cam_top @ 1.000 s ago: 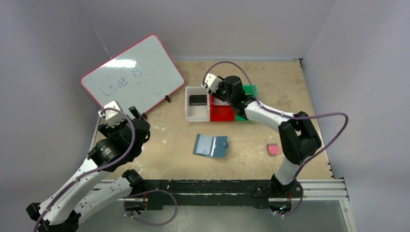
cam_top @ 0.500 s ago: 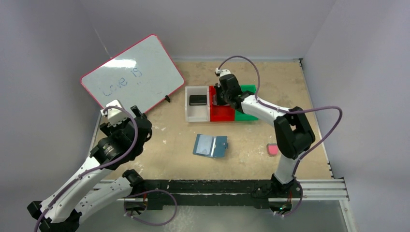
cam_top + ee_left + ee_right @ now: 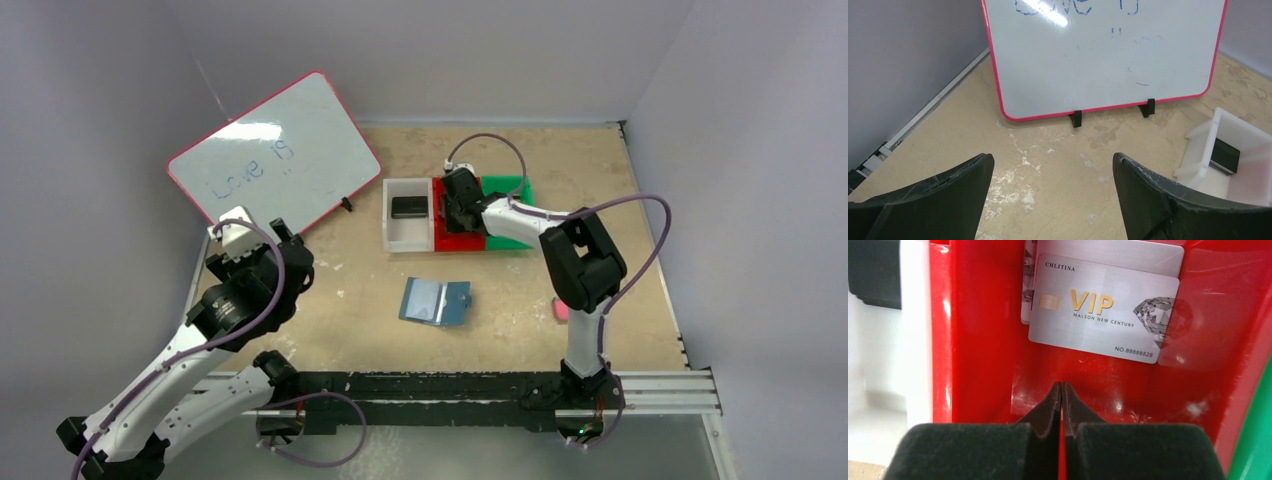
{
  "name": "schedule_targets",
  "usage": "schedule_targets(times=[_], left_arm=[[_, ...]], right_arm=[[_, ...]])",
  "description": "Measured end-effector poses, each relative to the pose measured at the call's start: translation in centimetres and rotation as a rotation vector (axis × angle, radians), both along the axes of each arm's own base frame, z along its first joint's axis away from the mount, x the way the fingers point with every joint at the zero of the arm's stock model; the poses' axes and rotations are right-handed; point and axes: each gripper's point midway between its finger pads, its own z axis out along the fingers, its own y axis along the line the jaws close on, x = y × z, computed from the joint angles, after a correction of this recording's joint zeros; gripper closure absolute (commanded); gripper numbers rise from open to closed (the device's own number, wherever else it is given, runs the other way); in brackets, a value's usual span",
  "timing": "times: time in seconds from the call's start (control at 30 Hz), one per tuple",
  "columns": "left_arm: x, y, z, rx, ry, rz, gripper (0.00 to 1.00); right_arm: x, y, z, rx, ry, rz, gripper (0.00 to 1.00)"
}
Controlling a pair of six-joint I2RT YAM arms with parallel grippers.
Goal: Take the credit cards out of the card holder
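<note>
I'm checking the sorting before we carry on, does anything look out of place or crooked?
Nothing spilled or damaged. One untidy spot: in the red bin, the silvery VIP card lies slightly tilted over a second card beneath it, not squared up. The card holder lies open on the table.

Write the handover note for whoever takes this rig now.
Left gripper: open, empty, facing the whiteboard.
Right gripper: shut, empty, inside the red bin.
Done: silver VIP card atop a second card in the red bin; black box-like object in the white bin.
Card holder: open on the table, no card visible from above.
Left: check its pockets closer, then retract.
</note>
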Motion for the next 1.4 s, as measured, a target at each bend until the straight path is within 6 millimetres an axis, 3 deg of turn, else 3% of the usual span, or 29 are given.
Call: schedule_targets(times=[0.17, 0.7, 1.13, 1.27, 1.4], left_arm=[[0.0, -0.1, 0.0, 0.001, 0.002, -0.004, 0.11], [0.0, 0.0, 0.0, 0.002, 0.003, -0.004, 0.11], [0.0, 0.0, 0.0, 0.001, 0.003, -0.005, 0.11], [0.0, -0.1, 0.0, 0.0, 0.007, -0.007, 0.11], [0.1, -0.3, -0.2, 0.003, 0.019, -0.019, 0.11]], right_arm=[[0.7, 0.1, -1.3, -0.032, -0.001, -0.03, 1.0], [3.3, -0.1, -1.1, -0.056, -0.086, -0.103, 1.0], [3.7, -0.5, -0.7, -0.089, -0.12, -0.088, 0.84], [2.2, -0.9, 1.4, -0.055, -0.132, -0.062, 0.66], [1.7, -1.0, 6.7, 0.013, -0.219, -0.05, 0.67]])
